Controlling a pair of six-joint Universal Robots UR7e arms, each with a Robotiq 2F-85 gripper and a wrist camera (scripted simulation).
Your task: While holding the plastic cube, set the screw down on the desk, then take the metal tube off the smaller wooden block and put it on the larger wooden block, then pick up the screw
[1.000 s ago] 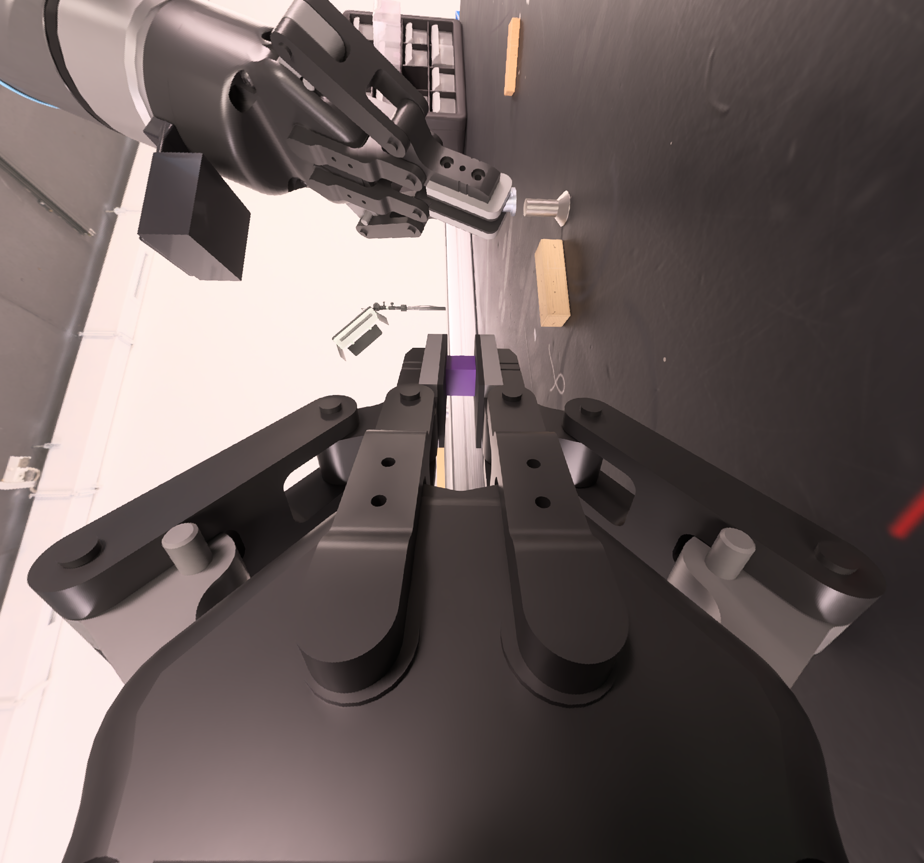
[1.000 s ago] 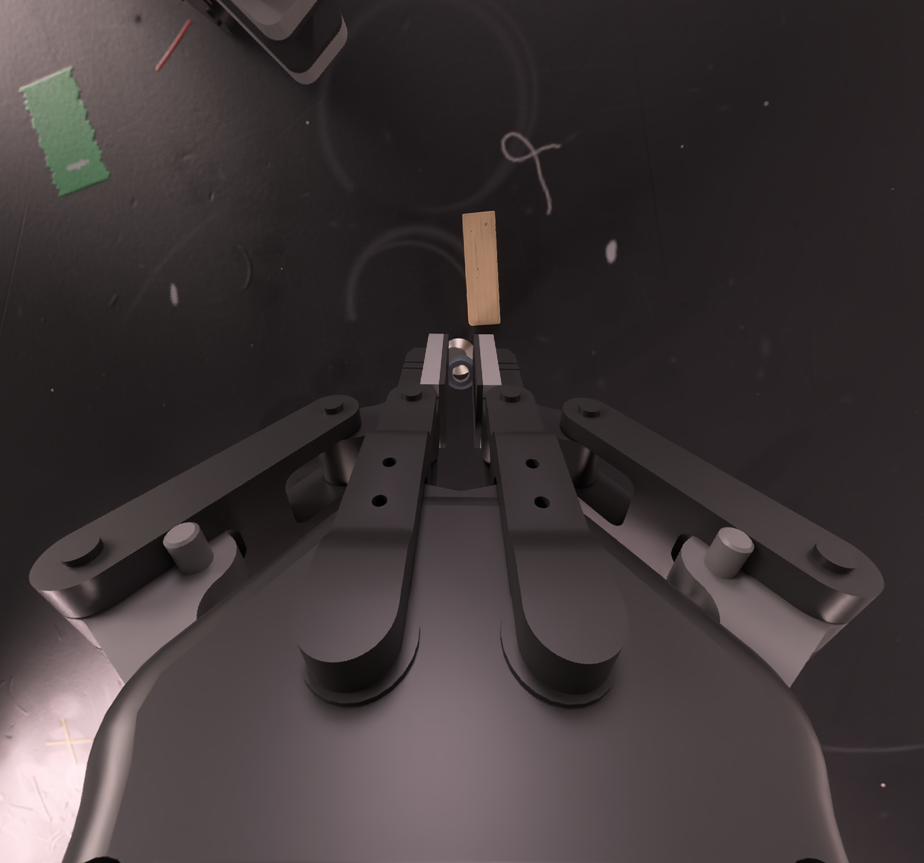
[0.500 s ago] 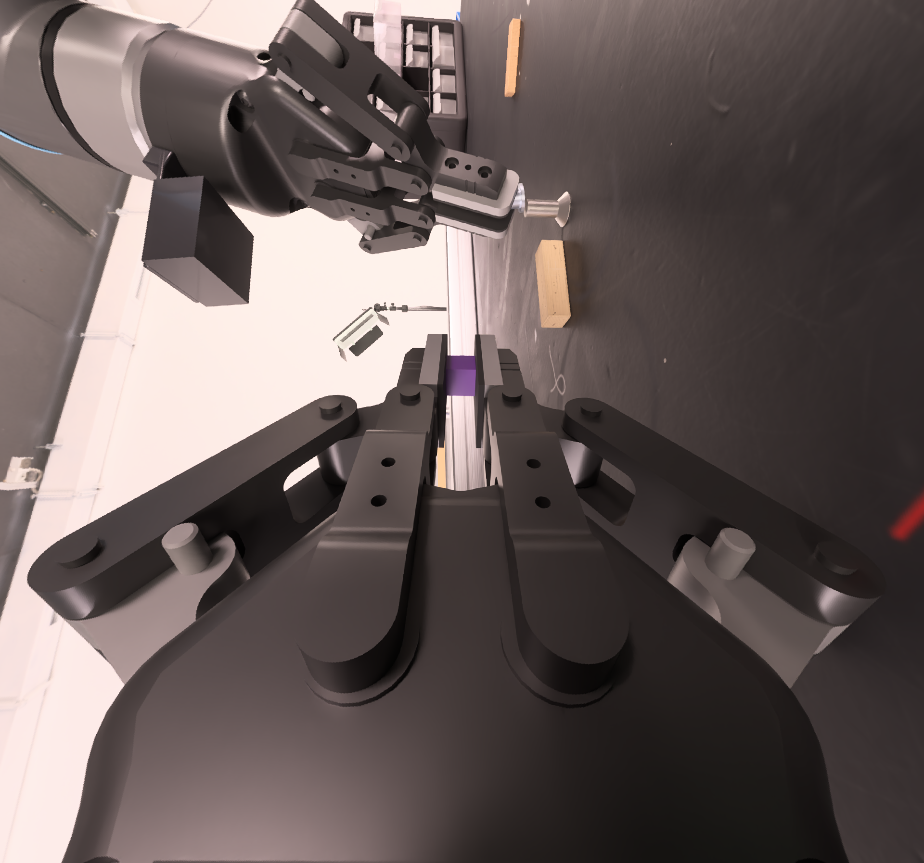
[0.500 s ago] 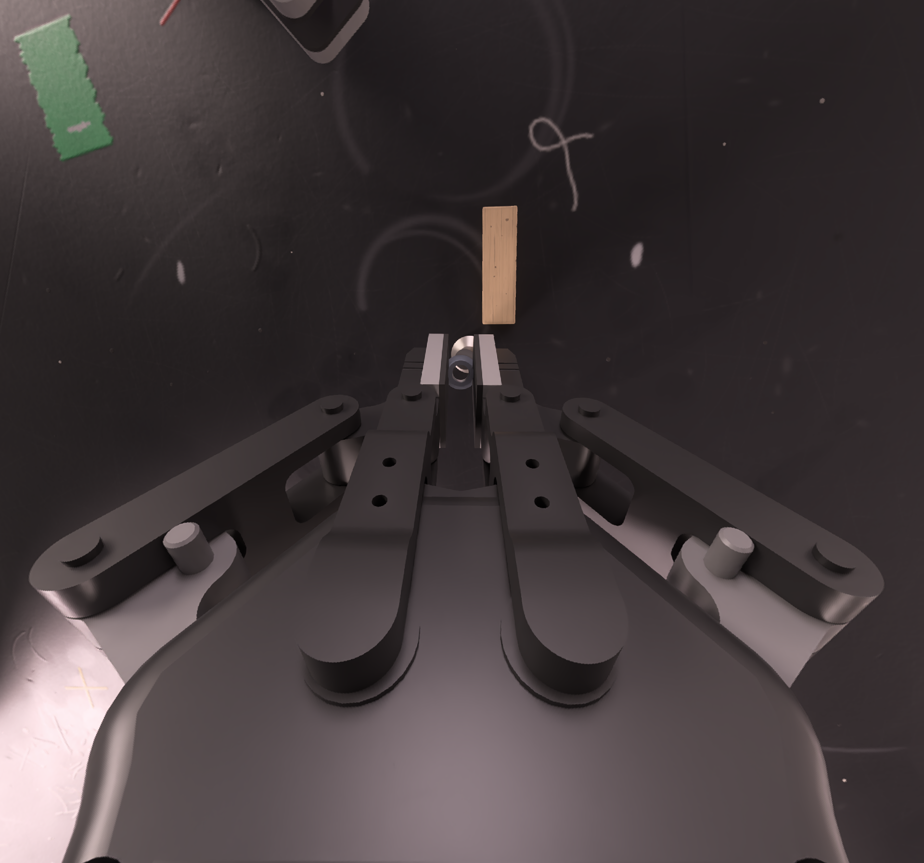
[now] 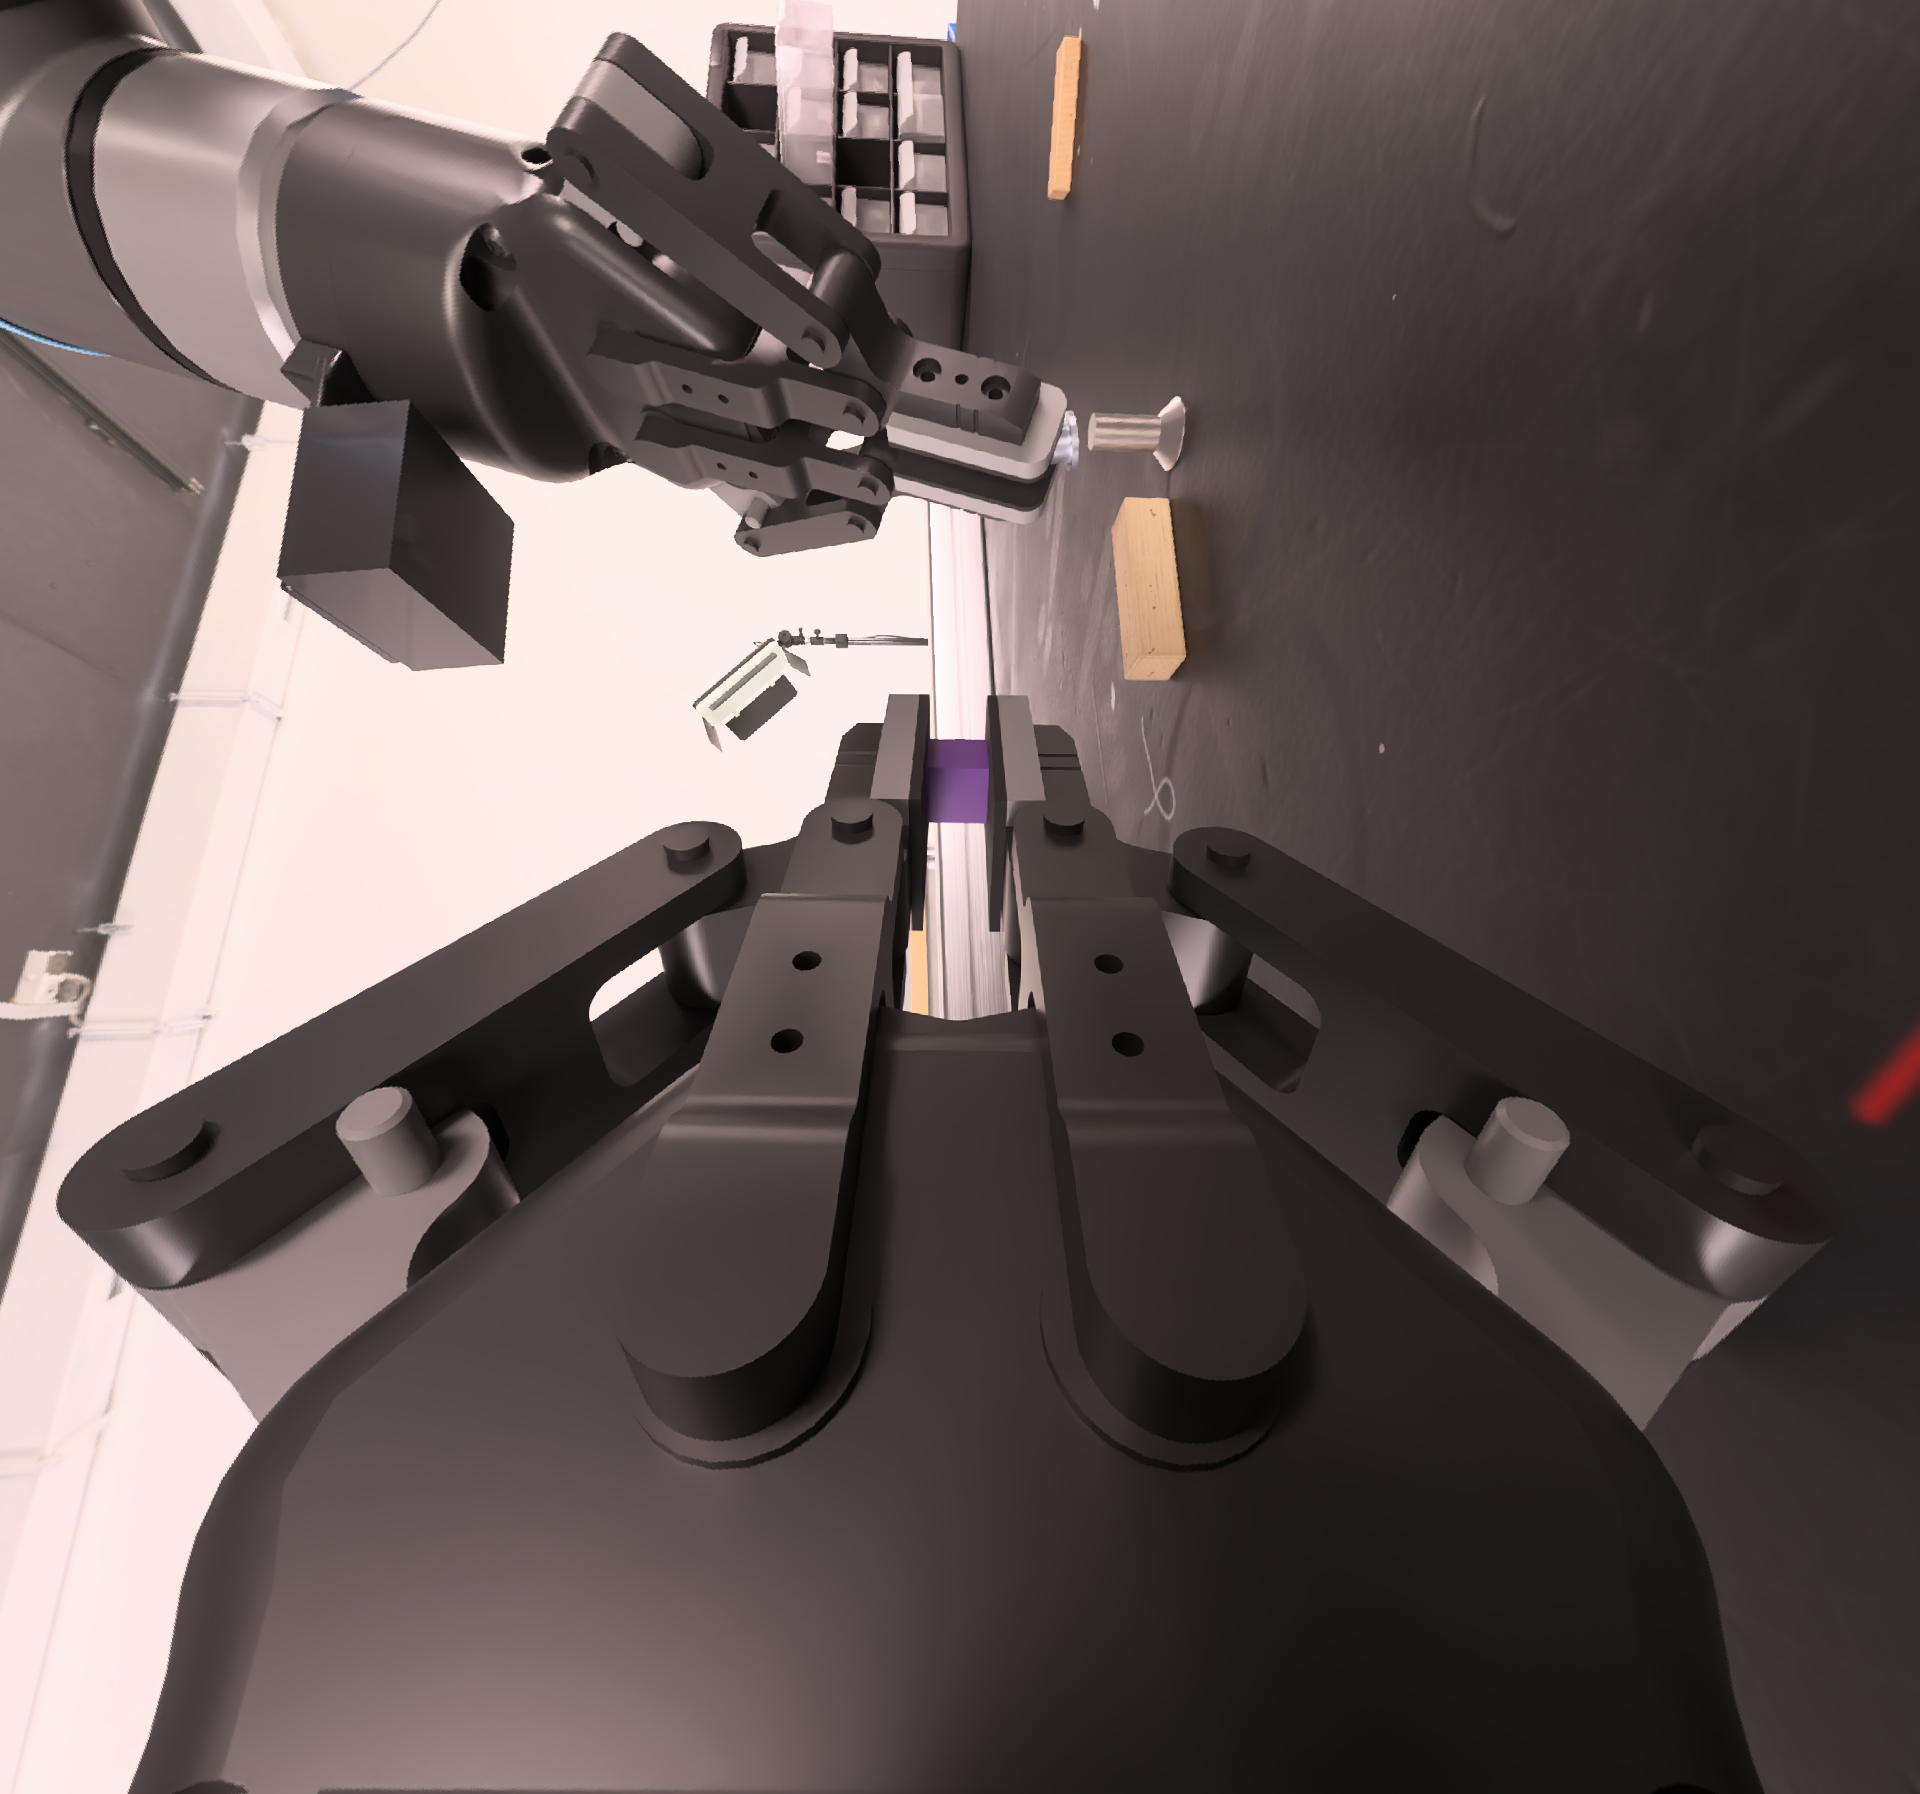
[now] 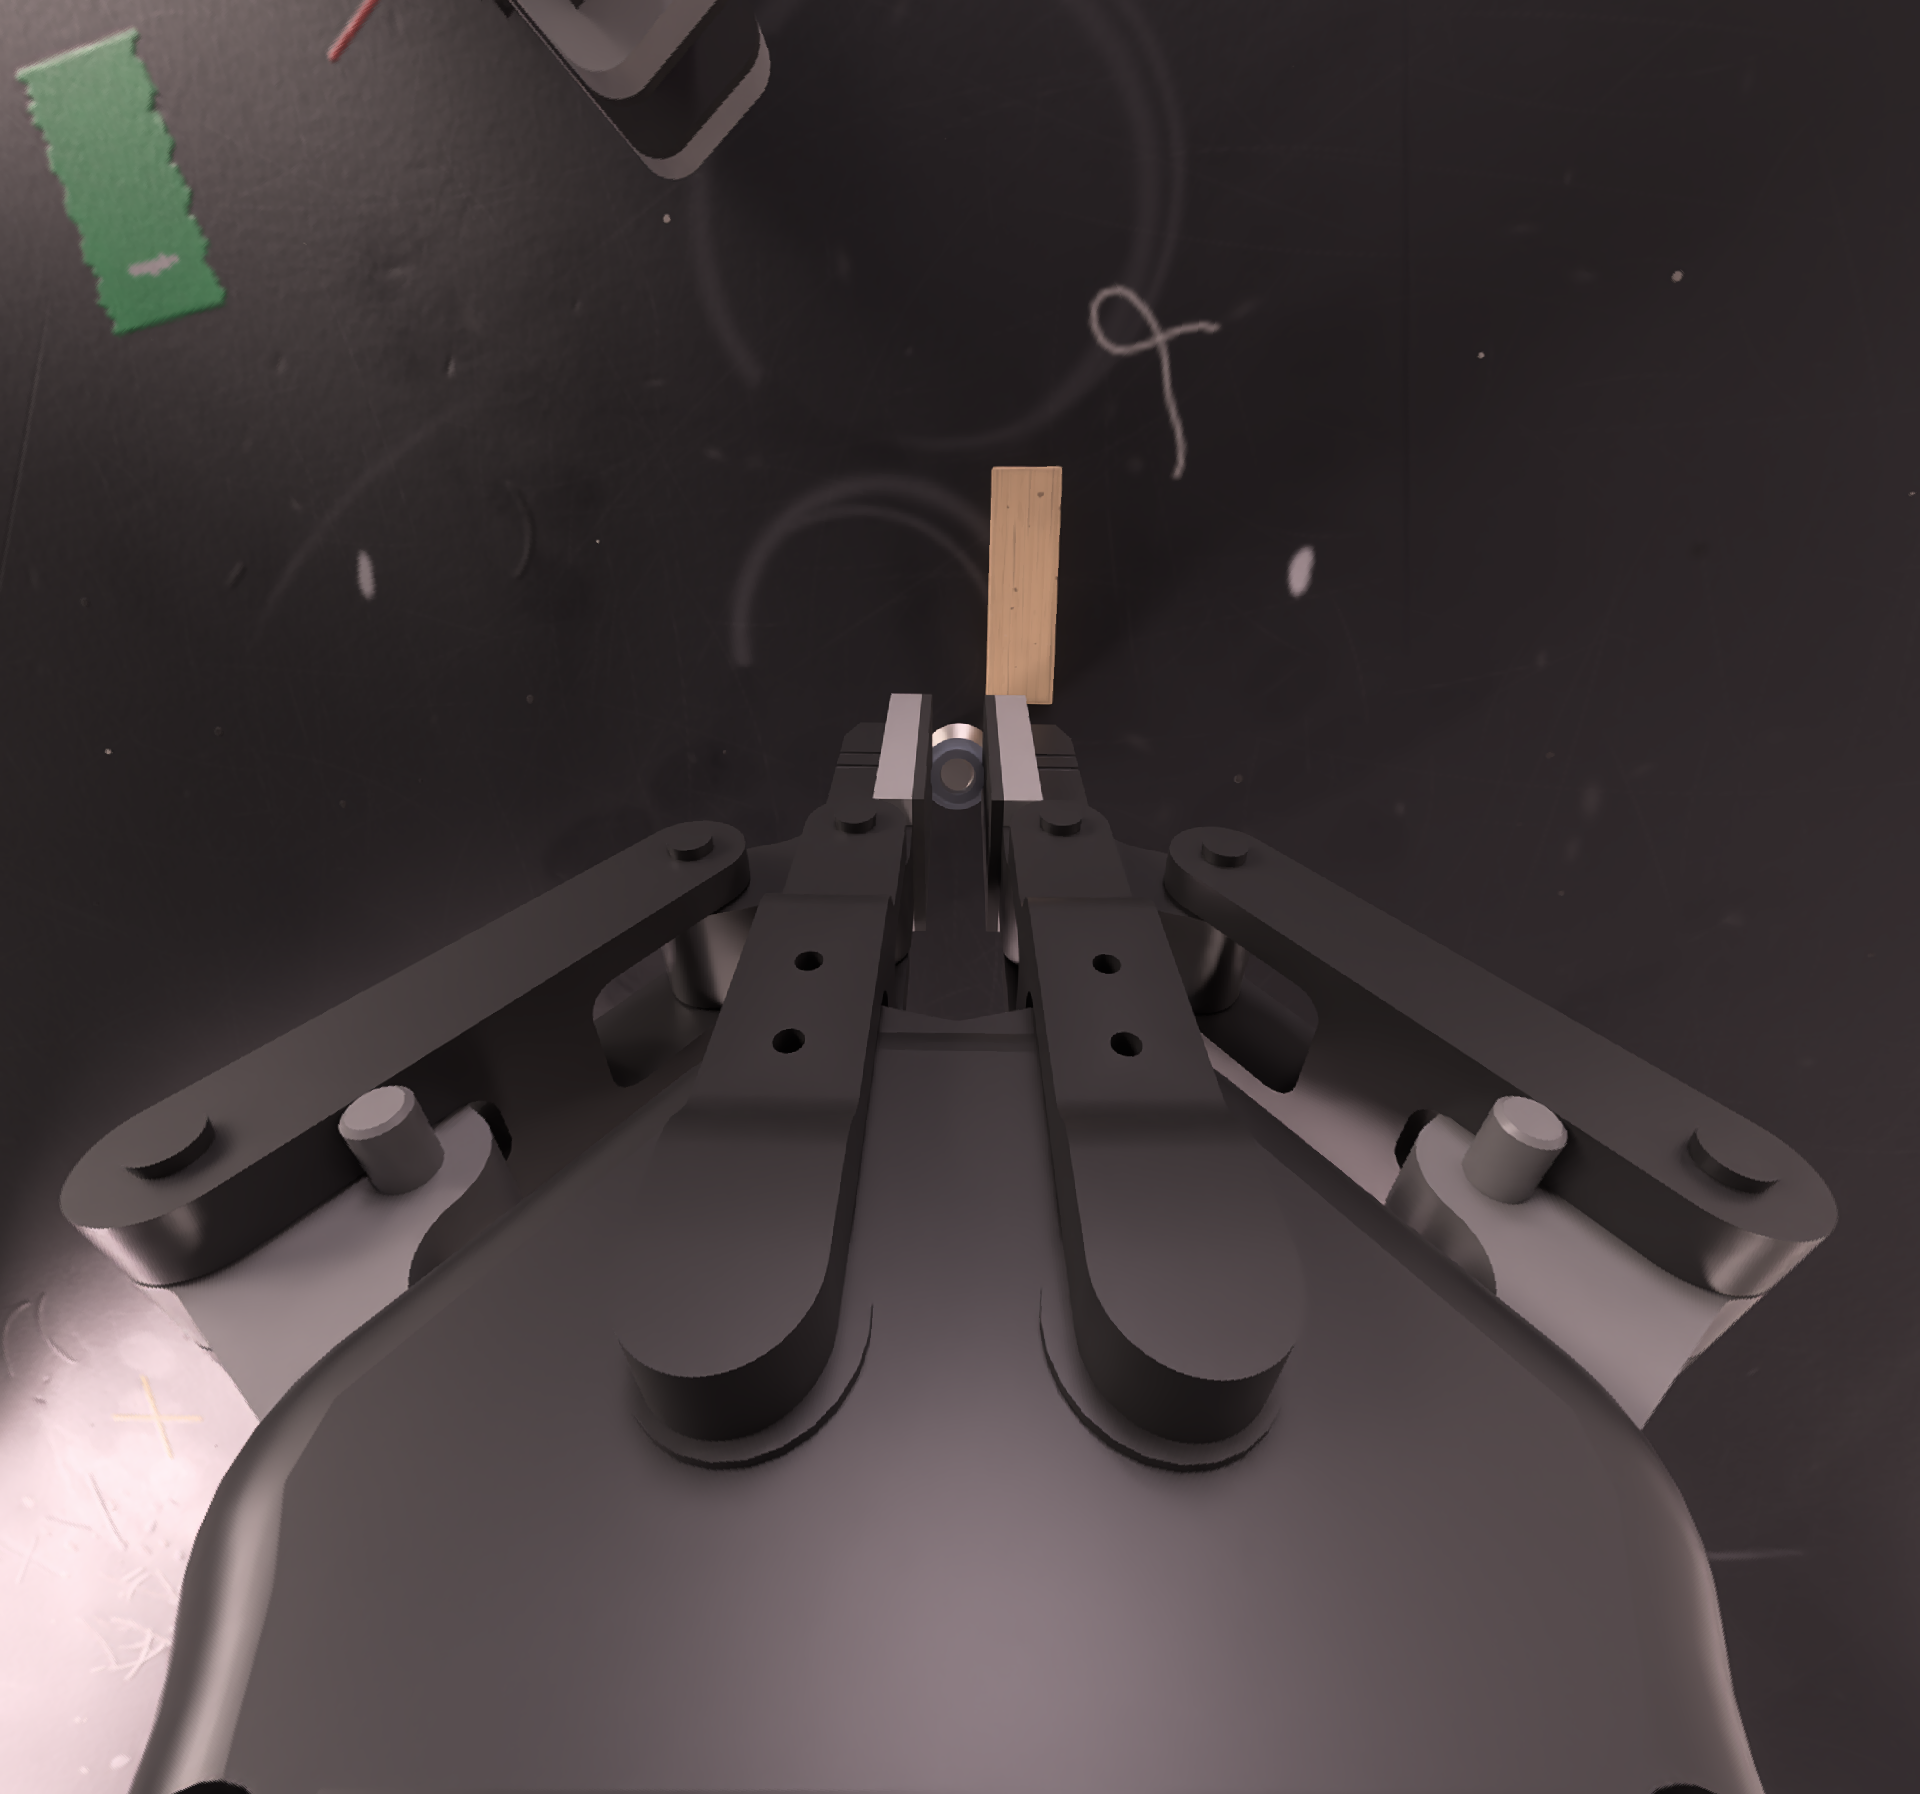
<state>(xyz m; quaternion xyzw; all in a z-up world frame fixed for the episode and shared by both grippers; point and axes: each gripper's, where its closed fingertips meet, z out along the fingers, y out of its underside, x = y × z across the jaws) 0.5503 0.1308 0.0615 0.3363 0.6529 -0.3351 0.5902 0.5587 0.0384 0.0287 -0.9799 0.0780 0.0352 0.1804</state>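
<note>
Left wrist view, nearest thing first: what are the left fingers [image 5: 902,757] doing?

They are narrow and clamped on the purple plastic cube [image 5: 956,794], off the counter [image 5: 1558,705].

And beyond that?

The larger wooden block [image 5: 1148,591] lies flat with nothing on it. Just past the block, the screw [image 5: 1127,430] stands on its head on the counter. That step looks done.

What has changed?

The right fingers [image 5: 977,414] hang over the screw, pinched narrow on a small ring-like metal piece that I take for the metal tube [image 6: 955,776]. Half a second ago that piece seemed to touch the screw's shaft; now a sliver of gap shows. In the right wrist view the block has also squared up just beyond the fingertips.

Meaning?

The tube seems clear of the screw and must shift sideways onto the block. Far beyond the block, the smaller wooden block [image 5: 1067,118] is bare.
</note>
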